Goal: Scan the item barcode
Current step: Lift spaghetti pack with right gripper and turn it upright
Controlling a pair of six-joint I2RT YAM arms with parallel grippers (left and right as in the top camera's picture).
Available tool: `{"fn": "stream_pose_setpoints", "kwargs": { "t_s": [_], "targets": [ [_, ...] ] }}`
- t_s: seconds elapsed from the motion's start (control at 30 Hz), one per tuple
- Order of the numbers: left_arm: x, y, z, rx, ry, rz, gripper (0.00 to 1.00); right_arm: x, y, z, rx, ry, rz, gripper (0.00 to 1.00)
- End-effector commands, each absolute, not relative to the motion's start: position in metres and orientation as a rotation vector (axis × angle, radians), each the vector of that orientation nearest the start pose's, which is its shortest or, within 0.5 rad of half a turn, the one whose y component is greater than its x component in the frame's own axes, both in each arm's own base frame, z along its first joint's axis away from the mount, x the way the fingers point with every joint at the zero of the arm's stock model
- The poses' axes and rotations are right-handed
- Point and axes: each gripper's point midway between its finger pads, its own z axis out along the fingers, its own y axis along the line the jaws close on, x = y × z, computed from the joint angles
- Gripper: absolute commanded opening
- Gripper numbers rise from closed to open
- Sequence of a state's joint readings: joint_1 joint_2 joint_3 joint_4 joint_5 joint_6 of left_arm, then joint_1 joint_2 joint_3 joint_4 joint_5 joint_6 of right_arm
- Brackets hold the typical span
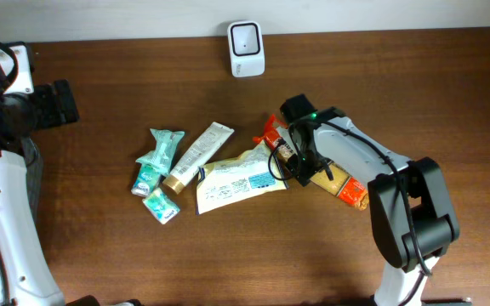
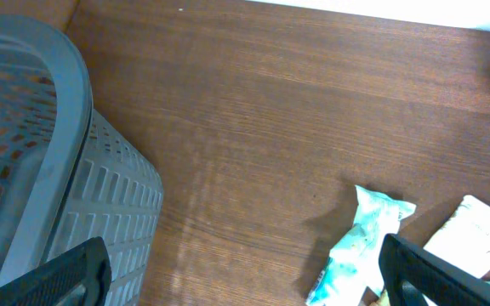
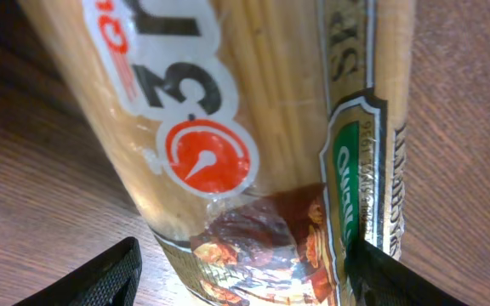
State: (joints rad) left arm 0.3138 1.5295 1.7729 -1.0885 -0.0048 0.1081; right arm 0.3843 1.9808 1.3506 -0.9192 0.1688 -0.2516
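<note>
Overhead view: a white barcode scanner (image 1: 247, 48) stands at the far edge of a brown wooden table (image 1: 143, 255). Near the middle lies a loose cluster: two teal packets (image 1: 156, 157), a cream tube (image 1: 198, 155) and a yellow-and-white bag (image 1: 238, 180). Just right of the bag lies a spaghetti packet (image 1: 347, 189), running diagonally, well apart from the scanner. The right gripper (image 1: 300, 166) is down over the packet's middle. The left gripper (image 1: 58, 102) hangs at the table's left edge, away from the items.

Left wrist view: the two black fingers (image 2: 66, 276) stand wide apart with table and a teal packet between them. A grey slotted basket (image 2: 100, 187) fills the left side.

Right wrist view: the spaghetti packet fills the frame between the fingertips (image 3: 92, 280), which are spread to either side of it. A sliver of table shows between one tip and the wrapper.
</note>
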Motion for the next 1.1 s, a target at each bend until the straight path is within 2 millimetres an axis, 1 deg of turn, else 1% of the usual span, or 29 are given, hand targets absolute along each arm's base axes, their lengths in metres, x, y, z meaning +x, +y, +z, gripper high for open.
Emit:
{"fn": "stream_pose_setpoints", "kwargs": {
  "t_s": [0.0,0.07,0.2,0.23,0.3,0.33,0.4,0.43,0.47,0.5,0.53,0.6,0.63,0.67,0.73,0.77,0.8,0.87,0.9,0.93,1.03,1.07],
  "targets": [
    [0.375,0.125,0.314,-0.268,2.401,0.202,0.99,0.330,0.123,0.002,-1.014,2.991,-0.219,0.76],
    [0.375,0.125,0.314,-0.268,2.401,0.202,0.99,0.330,0.123,-0.001,-1.029,2.975,-0.255,0.75],
    [0.375,0.125,0.314,-0.268,2.401,0.202,0.99,0.330,0.109,-0.016,-1.016,2.950,-0.386,0.75],
    [0.375,0.125,0.314,-0.268,2.401,0.202,0.99,0.329,0.107,-0.018,-1.013,2.954,-0.393,0.70],
    [0.375,0.125,0.314,-0.268,2.401,0.202,0.99,0.329,0.107,-0.018,-1.014,2.953,-0.392,0.63],
    [0.375,0.125,0.314,-0.268,2.401,0.202,0.99,0.329,0.108,-0.018,-1.014,2.954,-0.387,0.56],
    [0.375,0.125,0.314,-0.268,2.401,0.202,0.99,0.327,0.109,-0.018,-1.019,2.962,-0.370,0.47],
    [0.375,0.125,0.314,-0.268,2.401,0.202,0.99,0.327,0.109,-0.018,-1.019,2.962,-0.370,0.40],
    [0.375,0.125,0.314,-0.268,2.401,0.202,0.99,0.327,0.109,-0.018,-1.019,2.962,-0.370,0.31],
    [0.375,0.125,0.314,-0.268,2.401,0.202,0.99,0.327,0.110,-0.018,-1.014,2.964,-0.369,0.17],
    [0.375,0.125,0.314,-0.268,2.401,0.202,0.99,0.327,0.111,-0.011,-0.947,2.988,-0.360,0.06],
    [0.375,0.125,0.314,-0.268,2.401,0.202,0.99,0.327,0.125,0.005,-0.951,3.014,-0.240,0.05],
    [0.375,0.125,0.314,-0.268,2.401,0.202,0.99,0.327,0.138,0.022,-0.949,3.034,-0.122,0.05],
    [0.375,0.125,0.314,-0.268,2.401,0.202,0.99,0.329,0.147,0.036,-0.939,3.042,-0.032,0.04],
    [0.375,0.125,0.314,-0.268,2.401,0.202,0.99,0.331,0.168,0.066,-0.907,3.048,0.245,0.04],
    [0.375,0.125,0.314,-0.268,2.401,0.202,0.99,0.332,0.177,0.083,-0.911,3.017,0.451,0.04],
    [0.375,0.125,0.314,-0.268,2.401,0.202,0.99,0.334,0.180,0.090,-0.908,2.990,0.572,0.04],
    [0.375,0.125,0.314,-0.268,2.401,0.202,0.99,0.339,0.176,0.098,-0.829,2.946,0.788,0.04],
    [0.375,0.125,0.314,-0.268,2.401,0.202,0.99,0.345,0.170,0.100,-0.749,2.903,0.937,0.04],
    [0.375,0.125,0.314,-0.268,2.401,0.202,0.99,0.350,0.163,0.098,-0.661,2.869,1.050,0.04],
    [0.375,0.125,0.314,-0.268,2.401,0.202,0.99,0.349,0.146,0.078,-0.492,2.798,1.233,0.04],
    [0.375,0.125,0.314,-0.268,2.401,0.202,0.99,0.348,0.139,0.068,-0.423,2.803,1.252,0.04]
  ]
}}
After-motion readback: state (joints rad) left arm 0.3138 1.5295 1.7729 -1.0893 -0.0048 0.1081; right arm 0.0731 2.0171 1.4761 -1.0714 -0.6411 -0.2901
